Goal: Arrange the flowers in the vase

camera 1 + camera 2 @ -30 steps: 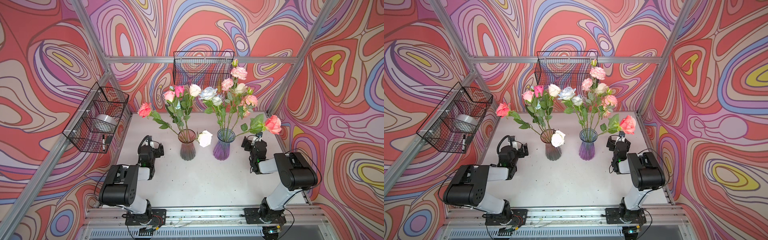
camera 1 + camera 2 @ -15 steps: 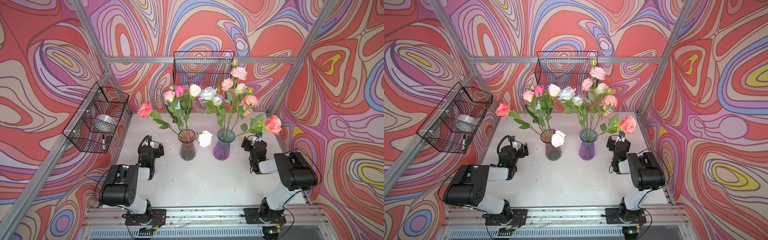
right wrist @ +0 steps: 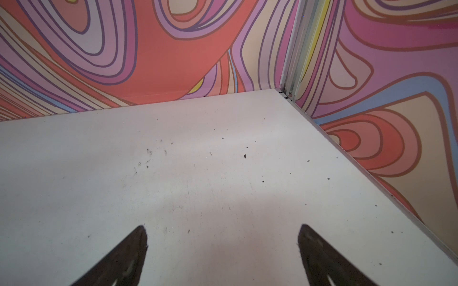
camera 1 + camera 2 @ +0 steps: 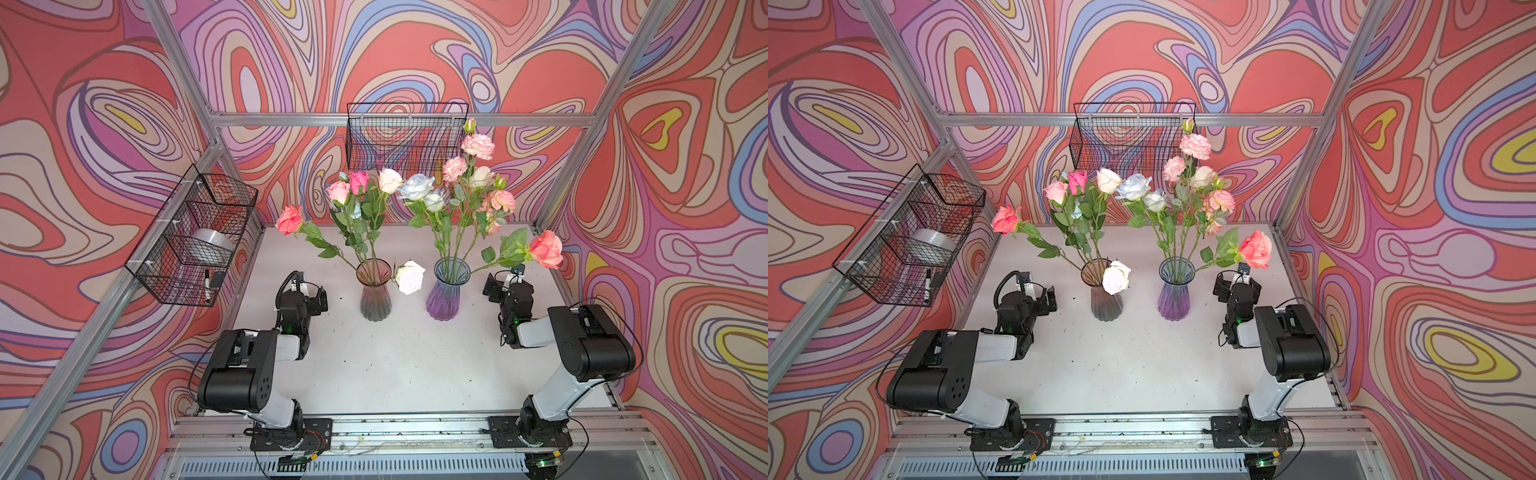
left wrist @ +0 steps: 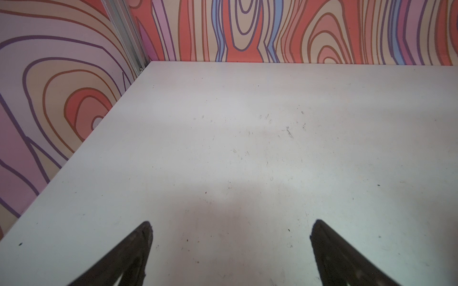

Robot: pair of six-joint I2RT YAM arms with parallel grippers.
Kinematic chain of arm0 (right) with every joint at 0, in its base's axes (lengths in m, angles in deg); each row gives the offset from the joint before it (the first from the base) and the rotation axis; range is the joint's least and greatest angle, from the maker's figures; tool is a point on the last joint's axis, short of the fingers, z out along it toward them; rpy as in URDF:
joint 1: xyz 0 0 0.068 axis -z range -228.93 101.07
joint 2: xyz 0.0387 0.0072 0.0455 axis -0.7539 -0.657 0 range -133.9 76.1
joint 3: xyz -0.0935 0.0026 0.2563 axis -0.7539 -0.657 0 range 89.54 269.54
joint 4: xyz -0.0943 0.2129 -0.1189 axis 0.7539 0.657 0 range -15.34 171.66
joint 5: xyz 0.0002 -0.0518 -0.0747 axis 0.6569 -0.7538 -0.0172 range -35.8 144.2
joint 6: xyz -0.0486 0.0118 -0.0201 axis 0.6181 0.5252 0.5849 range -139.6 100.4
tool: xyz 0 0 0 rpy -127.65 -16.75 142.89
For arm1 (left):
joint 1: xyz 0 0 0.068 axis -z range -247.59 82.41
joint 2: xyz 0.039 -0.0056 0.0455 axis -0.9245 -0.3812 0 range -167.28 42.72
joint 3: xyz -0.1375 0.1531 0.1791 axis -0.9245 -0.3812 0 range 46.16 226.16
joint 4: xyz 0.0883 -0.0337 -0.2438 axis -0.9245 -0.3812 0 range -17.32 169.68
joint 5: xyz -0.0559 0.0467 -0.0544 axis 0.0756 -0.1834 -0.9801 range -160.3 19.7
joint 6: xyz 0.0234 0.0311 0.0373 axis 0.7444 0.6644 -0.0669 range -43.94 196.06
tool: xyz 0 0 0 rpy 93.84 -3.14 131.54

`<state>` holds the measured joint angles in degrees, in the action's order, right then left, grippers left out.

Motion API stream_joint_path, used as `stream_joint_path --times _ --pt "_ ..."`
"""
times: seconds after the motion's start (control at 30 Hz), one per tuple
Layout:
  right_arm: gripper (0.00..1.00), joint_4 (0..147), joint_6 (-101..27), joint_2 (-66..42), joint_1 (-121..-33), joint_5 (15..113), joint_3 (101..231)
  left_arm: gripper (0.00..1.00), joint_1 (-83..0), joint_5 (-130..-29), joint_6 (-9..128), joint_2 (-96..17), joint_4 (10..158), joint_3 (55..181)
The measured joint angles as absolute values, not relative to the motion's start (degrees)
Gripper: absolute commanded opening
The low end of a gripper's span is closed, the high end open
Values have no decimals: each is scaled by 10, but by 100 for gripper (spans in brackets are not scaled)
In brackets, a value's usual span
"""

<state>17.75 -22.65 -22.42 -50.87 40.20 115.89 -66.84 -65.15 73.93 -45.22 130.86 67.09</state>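
Flowers (image 4: 415,187) — artificial pink, coral, white and pale-blue blooms on green stems — all stand in the smoky ribbed glass vase (image 4: 375,299) and purple ribbed glass vase (image 4: 444,297), so arranging looks done. Left gripper (image 5: 233,222) and right gripper (image 3: 223,225) gape wide, empty; retreat low, minding the coral rose (image 4: 546,249) leaning out near the right one.

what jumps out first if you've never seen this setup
Flowers fan out of a smoky vase and a purple vase at the middle of the white table, against loud swirled walls. Left pincer and right pincer flank them, open and empty.
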Motion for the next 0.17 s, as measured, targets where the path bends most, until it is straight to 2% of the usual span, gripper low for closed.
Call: stream_joint_path --times 0.17 --pt "98 187 -227 -224 -509 403 1159 100 -668 -652 739 -452 1309 671"
